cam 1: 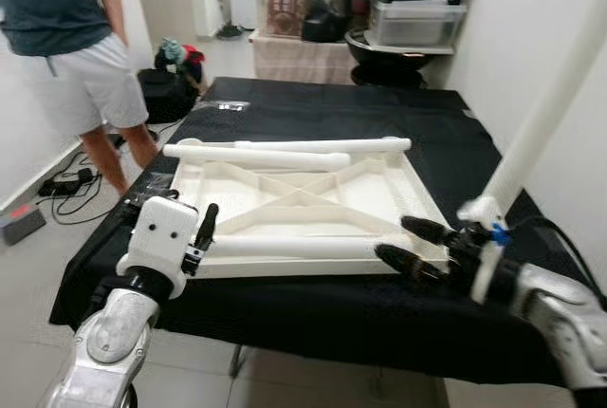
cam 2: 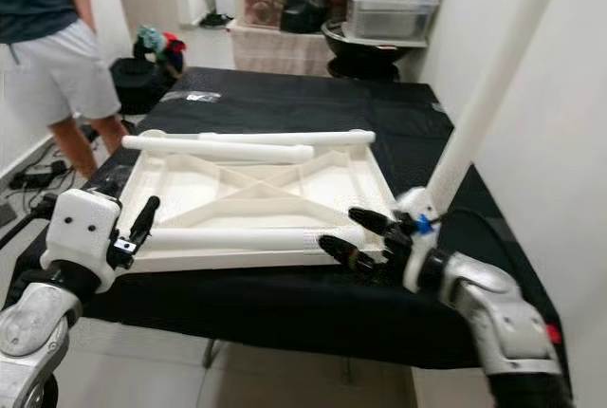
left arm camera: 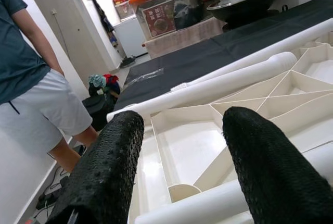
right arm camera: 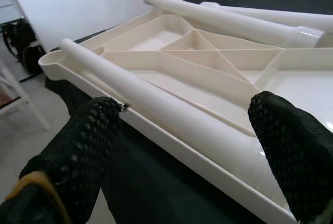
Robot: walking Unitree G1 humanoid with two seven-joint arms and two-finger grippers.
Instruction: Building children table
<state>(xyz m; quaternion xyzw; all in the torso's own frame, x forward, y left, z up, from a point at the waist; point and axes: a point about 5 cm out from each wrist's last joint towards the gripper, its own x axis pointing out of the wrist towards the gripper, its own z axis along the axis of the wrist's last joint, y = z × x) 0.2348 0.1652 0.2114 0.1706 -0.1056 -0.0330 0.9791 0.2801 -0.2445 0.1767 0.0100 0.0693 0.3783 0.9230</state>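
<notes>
A white children's tabletop [cam 1: 379, 190] lies upside down on the black-covered table [cam 1: 332, 104], ribs facing up. Two white legs [cam 1: 256, 156] [cam 1: 327, 145] rest along its far edge, and a third leg [cam 1: 294, 248] lies along the near edge. A fourth leg [cam 1: 545, 109] rises at a slant beside the right wall, its foot hidden behind my right wrist. My left gripper [cam 1: 204, 235] is open at the near-left end of the third leg [left arm camera: 208, 203]. My right gripper [cam 1: 406, 243] is open at the near-right corner, fingers spread about that leg [right arm camera: 171, 114] without touching it.
A person [cam 1: 66, 47] in a dark shirt and light shorts stands left of the table. Bags [cam 1: 171, 85] and cables [cam 1: 66, 185] lie on the floor there. Boxes and pots [cam 1: 408, 9] are stacked behind the table. A white wall [cam 1: 579, 190] runs close along the right.
</notes>
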